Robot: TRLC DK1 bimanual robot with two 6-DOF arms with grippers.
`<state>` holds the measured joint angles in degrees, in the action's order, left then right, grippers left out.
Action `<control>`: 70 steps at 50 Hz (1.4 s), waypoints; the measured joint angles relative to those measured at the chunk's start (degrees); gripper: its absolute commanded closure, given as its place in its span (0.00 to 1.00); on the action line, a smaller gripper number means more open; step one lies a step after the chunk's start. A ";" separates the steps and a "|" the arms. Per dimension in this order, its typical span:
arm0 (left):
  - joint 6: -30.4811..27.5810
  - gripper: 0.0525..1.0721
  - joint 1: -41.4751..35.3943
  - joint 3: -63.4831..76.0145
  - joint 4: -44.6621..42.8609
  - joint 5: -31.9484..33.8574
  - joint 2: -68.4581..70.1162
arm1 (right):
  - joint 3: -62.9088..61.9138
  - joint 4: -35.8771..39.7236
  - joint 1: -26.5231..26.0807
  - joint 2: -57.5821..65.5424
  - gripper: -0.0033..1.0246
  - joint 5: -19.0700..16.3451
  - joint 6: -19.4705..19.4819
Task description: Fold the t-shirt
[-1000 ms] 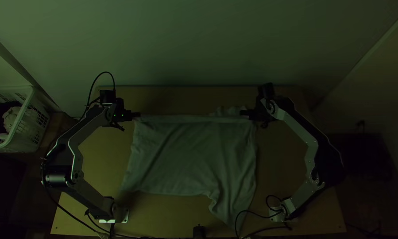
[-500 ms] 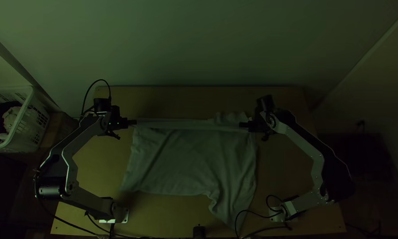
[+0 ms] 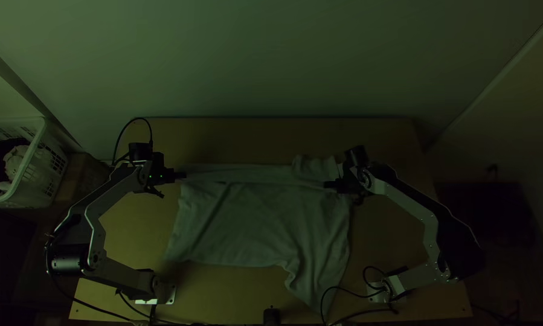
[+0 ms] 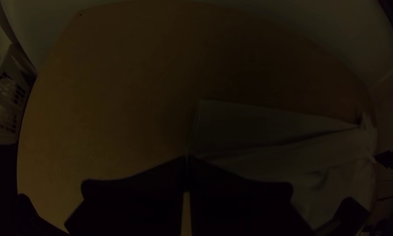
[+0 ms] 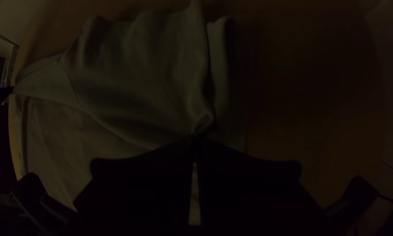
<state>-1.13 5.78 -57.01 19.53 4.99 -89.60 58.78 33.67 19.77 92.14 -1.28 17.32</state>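
Across the top of the frame you face a plain pale wall [image 3: 271, 60], with the wooden tabletop [image 3: 265, 136] set below it. At upper right, a slanting edge [image 3: 501, 75] runs down towards the table's corner. On your left side of the frame stands a white slotted basket [image 3: 44, 130] holding dark and pale contents [image 3: 16, 160]. You have dim light throughout, darkest at lower right.

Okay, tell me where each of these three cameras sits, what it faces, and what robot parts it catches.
Top view: high over the table's near edge, looking steeply down on the t-shirt; left arm and right arm show.
Left wrist view: on the left arm, facing past its own fingers to a shirt corner; right gripper beyond.
Right wrist view: on the right arm, its fingers against rumpled shirt; left gripper beyond.
Top and left wrist views share the basket.
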 measured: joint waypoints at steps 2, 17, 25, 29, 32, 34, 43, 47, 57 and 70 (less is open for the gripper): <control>0.00 0.97 -0.04 0.13 -0.48 0.00 0.00 | -0.35 -0.11 0.00 0.00 0.97 0.00 0.00; 0.24 0.18 -0.59 1.44 -2.21 -0.04 0.00 | -0.66 -0.22 -0.13 -0.04 0.31 0.02 0.02; 0.24 0.05 -0.70 1.42 -1.40 0.44 0.00 | -0.70 2.08 -0.85 -1.86 0.15 0.44 0.04; 0.24 0.05 -0.81 1.40 -0.76 1.11 0.11 | -0.70 3.10 -1.11 -3.82 0.15 0.44 0.02; 0.24 0.05 -0.81 1.40 -0.35 1.95 0.87 | -0.66 3.98 -1.16 -5.62 0.15 0.44 0.07; 0.22 0.05 -0.81 1.31 0.57 2.43 1.81 | -0.50 5.29 -1.16 -6.82 0.15 0.44 0.09; 0.13 0.05 -0.81 0.15 6.29 4.76 7.10 | 2.01 13.05 -1.14 -10.49 0.08 0.44 0.66; -0.02 0.05 -0.81 -0.52 9.70 5.11 8.76 | 3.69 17.31 -1.14 -11.04 0.08 0.44 0.68; -0.90 0.05 -0.87 -0.48 17.20 5.18 13.99 | 4.61 23.30 -1.14 -12.83 0.08 0.46 0.48; -4.07 0.05 -0.92 3.48 26.97 5.29 23.17 | 4.70 30.86 -0.94 -17.92 0.08 0.46 -0.76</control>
<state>-5.19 4.86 -53.54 46.50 10.28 -66.43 63.48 64.53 18.83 74.22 -0.82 16.56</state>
